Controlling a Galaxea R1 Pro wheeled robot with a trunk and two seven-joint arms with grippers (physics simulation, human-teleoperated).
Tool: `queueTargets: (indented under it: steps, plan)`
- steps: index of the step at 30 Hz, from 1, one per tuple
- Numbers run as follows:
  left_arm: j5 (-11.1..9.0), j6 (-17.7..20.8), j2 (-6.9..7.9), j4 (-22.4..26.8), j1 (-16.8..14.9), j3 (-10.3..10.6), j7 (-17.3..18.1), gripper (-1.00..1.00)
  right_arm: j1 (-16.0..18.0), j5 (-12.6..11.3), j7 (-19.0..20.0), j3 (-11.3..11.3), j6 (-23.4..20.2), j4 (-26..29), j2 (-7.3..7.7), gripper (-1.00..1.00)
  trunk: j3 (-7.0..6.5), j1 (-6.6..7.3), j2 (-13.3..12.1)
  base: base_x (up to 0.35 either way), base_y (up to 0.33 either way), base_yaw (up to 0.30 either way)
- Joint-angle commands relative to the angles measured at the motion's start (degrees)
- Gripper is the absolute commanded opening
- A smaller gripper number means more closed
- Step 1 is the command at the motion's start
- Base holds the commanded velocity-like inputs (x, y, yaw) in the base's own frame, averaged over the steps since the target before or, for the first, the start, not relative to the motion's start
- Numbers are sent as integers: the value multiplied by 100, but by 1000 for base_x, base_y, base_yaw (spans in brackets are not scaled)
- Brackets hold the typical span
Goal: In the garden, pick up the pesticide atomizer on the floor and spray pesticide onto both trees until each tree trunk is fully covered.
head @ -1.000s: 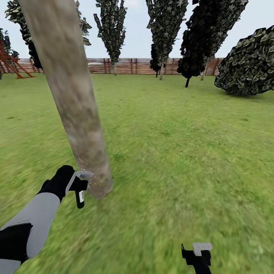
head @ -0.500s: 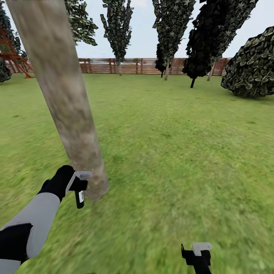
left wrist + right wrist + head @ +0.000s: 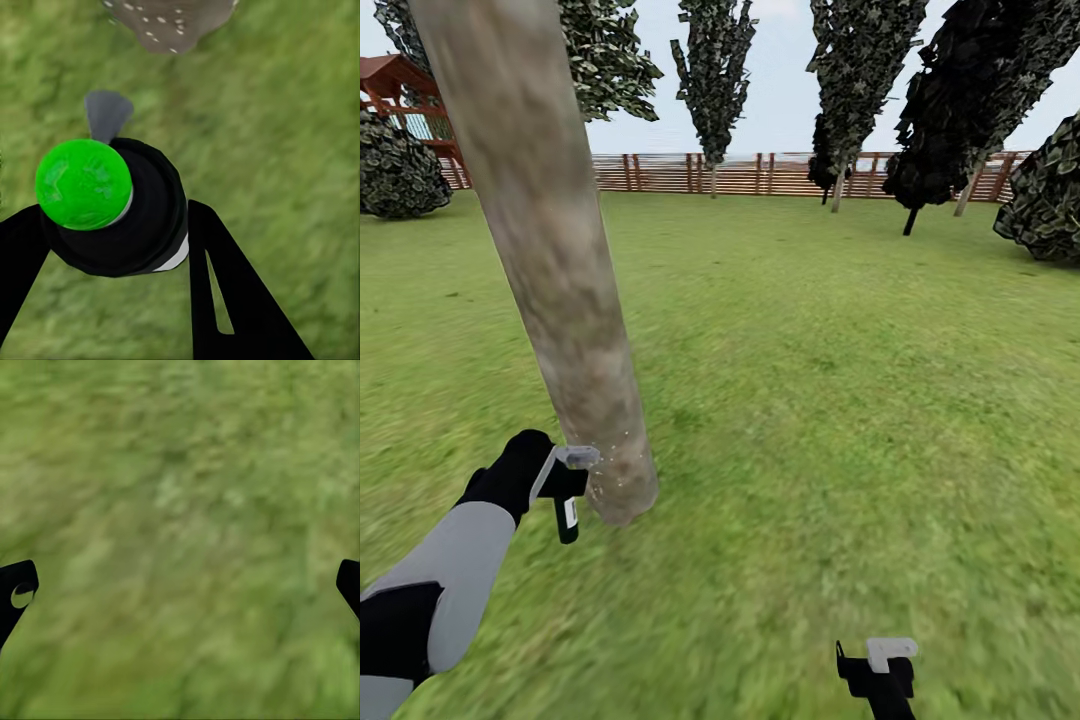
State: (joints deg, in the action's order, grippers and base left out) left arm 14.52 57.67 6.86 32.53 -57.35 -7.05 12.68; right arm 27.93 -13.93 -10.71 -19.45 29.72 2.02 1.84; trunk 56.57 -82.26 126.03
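Nearest, right gripper [image 3: 880,668] low over the grass [image 3: 810,400], its fingers [image 3: 16,592] spread wide with nothing between. Left gripper [image 3: 565,480] clamped on the pesticide atomizer [image 3: 567,515], the black bottle hanging just beside the base of the tree trunk [image 3: 550,270]; its green cap [image 3: 83,184] sits between the fingers. Whitish pesticide specks [image 3: 615,470] dot the trunk's foot. Farther off: brown slat fence [image 3: 760,173], dark cypress-like trees [image 3: 715,70], wooden playhouse [image 3: 400,85].
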Motion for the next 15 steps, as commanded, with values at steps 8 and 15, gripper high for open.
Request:
queueTargets:
  steps: [8, 15]
  plan:
    - [27, 32, -3, -40, -308, -39, 59, -100, 2, -40, -19, -50, 9, 0, 0, 100, 5, 0, 2, 7, -2, 5]
    - [32, 27, -6, -2, -266, -35, 59, -100, 2, -40, -19, -50, 15, 0, 0, 100, 5, 0, 2, 18, -67, 193]
